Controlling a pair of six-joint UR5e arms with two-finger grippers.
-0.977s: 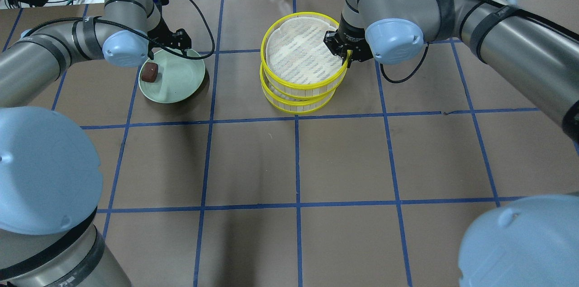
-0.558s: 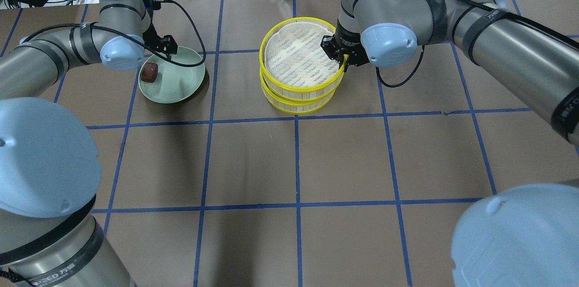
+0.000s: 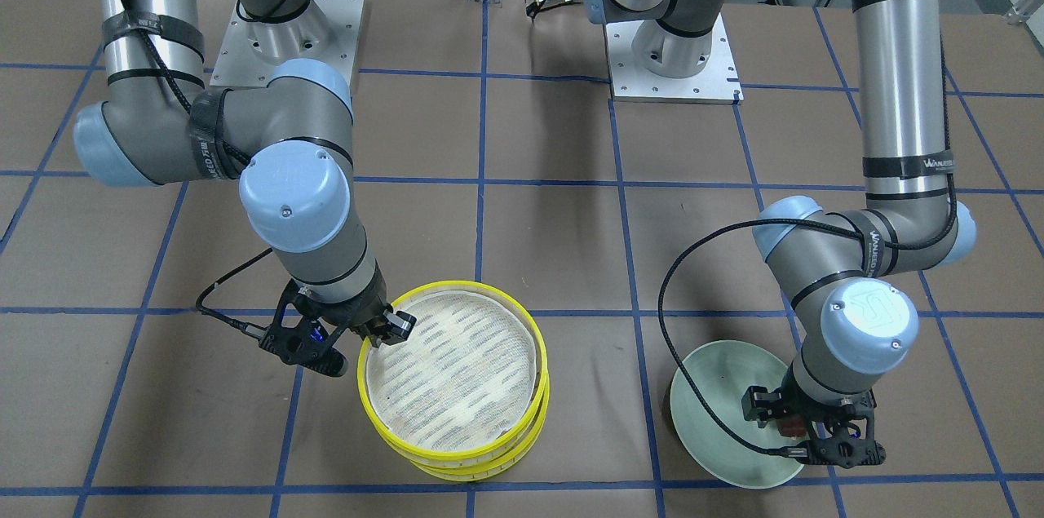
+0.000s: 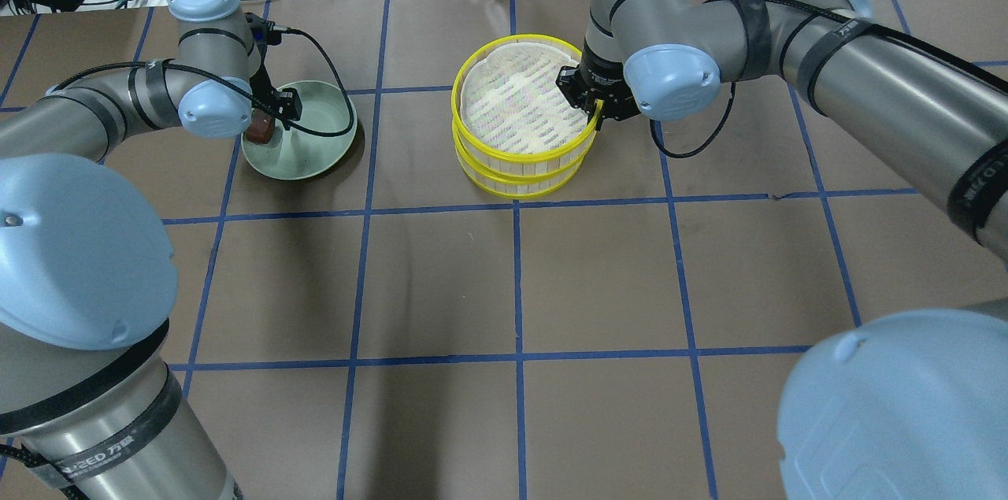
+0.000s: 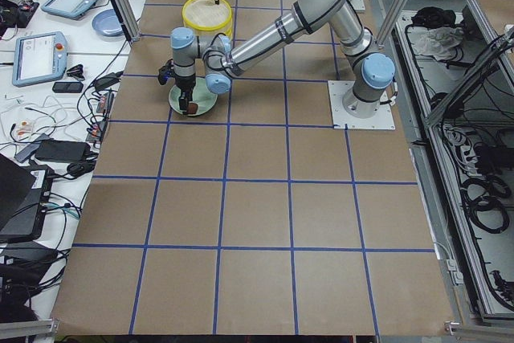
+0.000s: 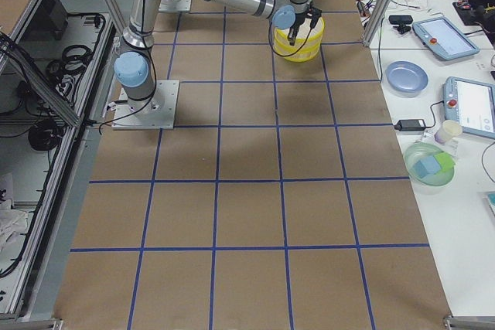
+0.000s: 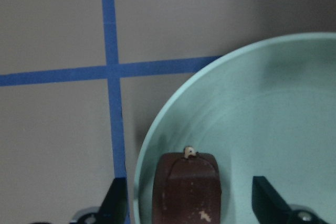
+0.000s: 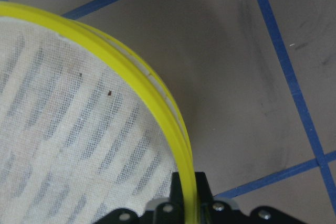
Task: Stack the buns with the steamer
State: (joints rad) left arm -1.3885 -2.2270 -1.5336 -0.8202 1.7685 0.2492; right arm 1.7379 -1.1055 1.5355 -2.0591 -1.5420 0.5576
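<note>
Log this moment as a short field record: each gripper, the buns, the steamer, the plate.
left gripper: open, over the plate, one fingertip on each side of the brown bun
right gripper: shut on the rim of the top steamer tray
brown bun: lying in the green plate, near its edge
white bun: not seen in any view
top steamer tray: empty, stacked slightly offset on the lower steamer tray
green plate: on the table, apart from the steamer
</note>
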